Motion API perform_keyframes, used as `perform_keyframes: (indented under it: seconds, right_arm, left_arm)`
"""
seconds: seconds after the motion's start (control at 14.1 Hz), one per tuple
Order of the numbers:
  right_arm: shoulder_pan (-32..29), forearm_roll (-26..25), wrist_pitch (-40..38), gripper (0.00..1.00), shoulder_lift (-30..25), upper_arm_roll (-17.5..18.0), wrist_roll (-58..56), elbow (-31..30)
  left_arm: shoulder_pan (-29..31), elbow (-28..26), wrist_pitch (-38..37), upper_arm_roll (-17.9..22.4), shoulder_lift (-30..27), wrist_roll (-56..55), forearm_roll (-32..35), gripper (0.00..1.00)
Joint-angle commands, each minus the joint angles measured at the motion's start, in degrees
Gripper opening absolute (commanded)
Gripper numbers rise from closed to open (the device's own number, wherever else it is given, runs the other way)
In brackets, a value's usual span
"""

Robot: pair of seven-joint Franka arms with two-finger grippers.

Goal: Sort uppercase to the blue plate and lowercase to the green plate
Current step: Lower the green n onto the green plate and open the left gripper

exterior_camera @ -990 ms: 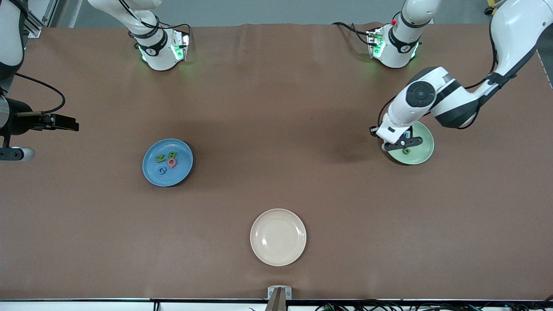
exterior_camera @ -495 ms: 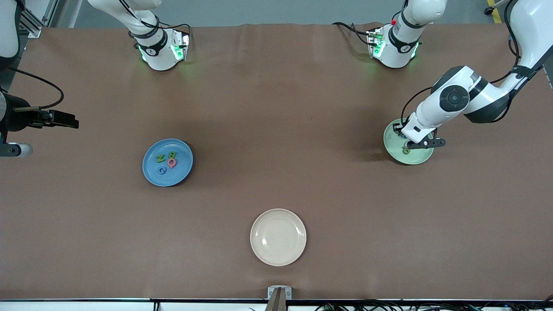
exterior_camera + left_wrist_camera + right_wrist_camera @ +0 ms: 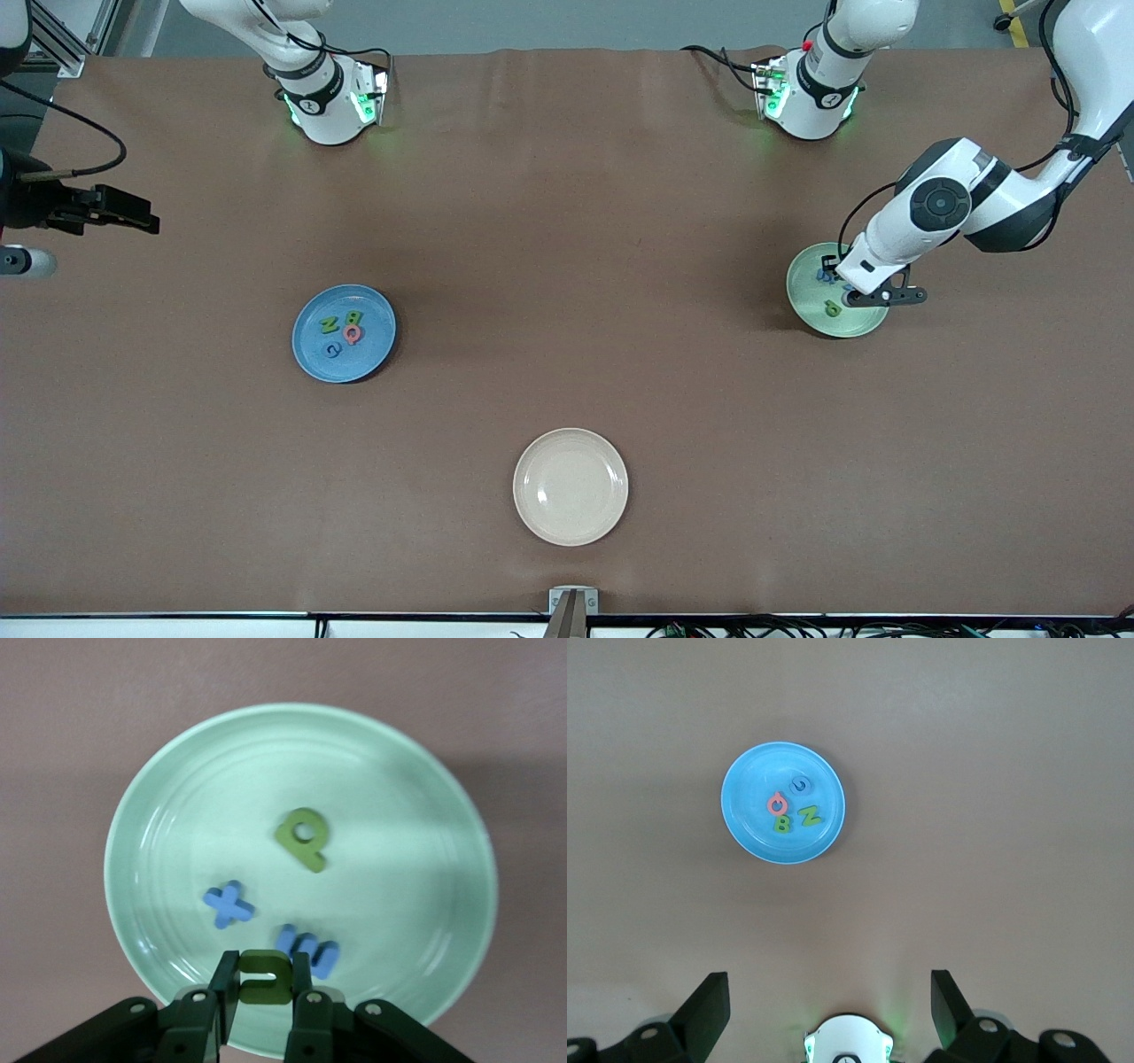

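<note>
Green u (image 3: 265, 978) pinched between the fingers of the left claw (image 3: 264, 992), held in the air over the green plate (image 3: 425, 815), above its rim zone. In the front view the left claw (image 3: 873, 294) sits over the green plate (image 3: 811, 312) at the left arm's end of the tabletop (image 3: 567, 221).

Lying in the green plate: green p (image 3: 302, 838), blue x (image 3: 228, 904), blue m (image 3: 310, 950). The m is closest to the held u, the x just beside the m, the p apart from both, toward the plate's middle. In the front view only the green p (image 3: 832, 308) and a bit of blue (image 3: 826, 276) show; the arm hides the rest.

Blue plate (image 3: 310, 354) toward the right arm's end, holds all four capitals clustered together: green Z (image 3: 329, 324), green B (image 3: 353, 317), pink-red Q (image 3: 353, 334), blue G (image 3: 332, 350). The right wrist view shows the same blue plate (image 3: 744, 806).

Right claw (image 3: 830, 1005) spread wide, holding nothing, high above bare tabletop; in the front view the right claw (image 3: 133, 216) is at the table's edge at the right arm's end, moving back and up.

Cream plate (image 3: 570, 486) nearest the front camera, mid-table, nothing in it.
</note>
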Motion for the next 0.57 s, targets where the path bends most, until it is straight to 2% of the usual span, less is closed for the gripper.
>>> perform_keyframes:
  seconds: [0.0, 0.14, 0.5]
  right_arm:
    - [0.47, 0.48, 3.9, 1.0, -7.09, -0.01, 0.42, -8.6]
    - [0.56, 0.48, 3.46, 1.0, -7.97, -1.06, 0.42, -8.69]
    - [-1.1, 0.48, 3.37, 1.0, -11.05, -0.89, -0.28, -10.27]
  left_arm:
    - [0.54, -0.63, 0.68, 1.9, -0.83, 2.17, 2.06, 0.12]
    - [0.54, -0.63, 1.03, 2.87, -0.83, 2.43, 2.59, 0.12]
    - [0.46, -0.71, 2.53, 4.36, 0.04, 2.52, 2.59, 0.15]
